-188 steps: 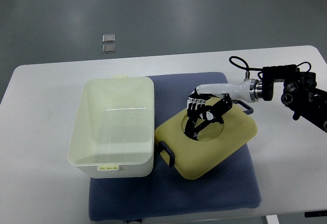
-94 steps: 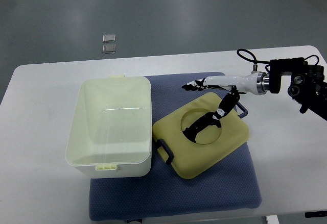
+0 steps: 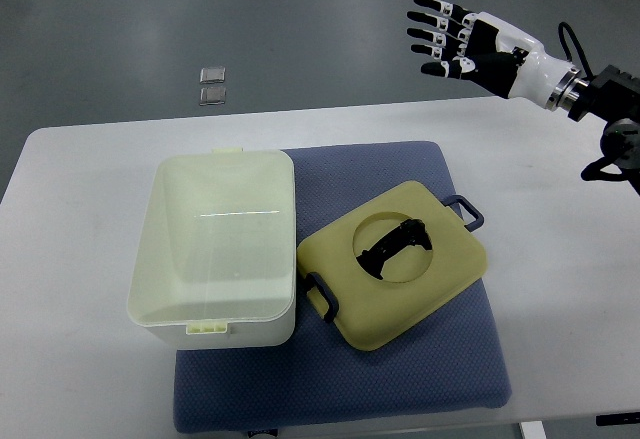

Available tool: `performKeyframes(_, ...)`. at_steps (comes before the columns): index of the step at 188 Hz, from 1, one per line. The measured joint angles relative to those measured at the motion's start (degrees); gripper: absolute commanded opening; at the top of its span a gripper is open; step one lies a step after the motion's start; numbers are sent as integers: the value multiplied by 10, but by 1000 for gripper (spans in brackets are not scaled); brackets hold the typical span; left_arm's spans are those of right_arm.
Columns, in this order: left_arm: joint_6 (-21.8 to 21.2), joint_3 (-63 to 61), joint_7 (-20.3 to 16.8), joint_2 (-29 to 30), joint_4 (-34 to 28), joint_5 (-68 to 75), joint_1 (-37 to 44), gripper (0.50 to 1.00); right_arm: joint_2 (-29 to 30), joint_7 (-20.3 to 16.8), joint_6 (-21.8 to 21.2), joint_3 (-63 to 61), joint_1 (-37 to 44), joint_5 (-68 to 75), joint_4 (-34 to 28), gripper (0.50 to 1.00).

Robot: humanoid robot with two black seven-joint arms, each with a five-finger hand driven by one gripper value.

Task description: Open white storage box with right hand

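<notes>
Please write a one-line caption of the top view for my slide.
Open white plastic storage box beside its pale yellow lid on a blue mat; right hand raised, fingers spread.

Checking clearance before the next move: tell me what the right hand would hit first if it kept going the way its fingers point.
Probably nothing: the right hand is open, fingers pointing left above the grey floor beyond the table; depth is unclear.

Open white storage box (image 3: 215, 249), lid (image 3: 400, 264) alongside.

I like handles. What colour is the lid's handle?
Black handle, on the pale yellow lid; top view.
</notes>
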State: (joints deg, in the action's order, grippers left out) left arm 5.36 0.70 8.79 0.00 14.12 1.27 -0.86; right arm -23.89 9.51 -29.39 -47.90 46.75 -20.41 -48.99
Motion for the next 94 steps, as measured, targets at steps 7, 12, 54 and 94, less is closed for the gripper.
performKeyframes(7, 0, 0, 0, 0, 0, 0, 0, 1000, 7, -4, 34, -1, -4, 61, 1, 956)
performKeyframes(12, 0, 0, 0, 0, 0, 0, 0, 1000, 14, -6, 67, -1, -7, 107, 3, 956)
performKeyframes(54, 0, 2, 0, 0, -1, 0, 1, 1000, 79, 3, 194, -4, -20, 275, 20, 958)
performKeyframes(94, 0, 2, 0, 0, -1, 0, 0, 1000, 118, 21, 197, -4, -50, 287, 24, 958)
